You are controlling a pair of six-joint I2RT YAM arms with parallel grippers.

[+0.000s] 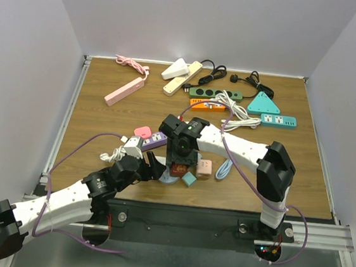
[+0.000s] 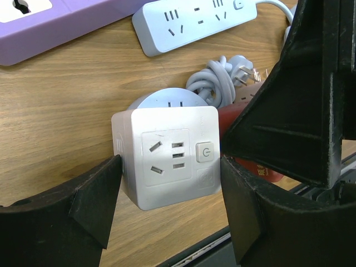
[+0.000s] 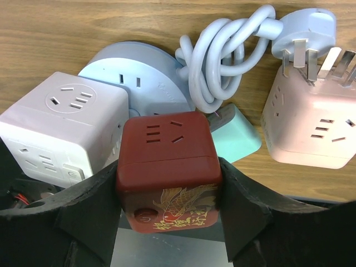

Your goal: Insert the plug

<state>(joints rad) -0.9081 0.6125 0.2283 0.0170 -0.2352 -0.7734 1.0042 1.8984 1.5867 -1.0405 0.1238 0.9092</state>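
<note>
My right gripper (image 3: 169,194) is shut on a dark red cube socket (image 3: 167,161) with a gold fish print, held near the table's front edge (image 1: 178,169). My left gripper (image 2: 171,214) is shut on a white cube socket (image 2: 167,156) that is held up above the wood, one finger on each side. The white cube also shows in the right wrist view (image 3: 61,122), just left of the red cube. A pale blue plug (image 3: 306,28) with a knotted cord lies behind them beside a round pale blue socket hub (image 3: 133,72). The plug also shows in the left wrist view (image 2: 245,78).
A pink cube socket (image 3: 311,128) and a teal adapter (image 3: 236,136) lie right of the red cube. A purple strip (image 2: 55,28) and a pale blue strip (image 2: 194,22) lie behind. Several more strips, such as a pink one (image 1: 124,91), sit at the back. The table's front edge (image 1: 221,205) is close.
</note>
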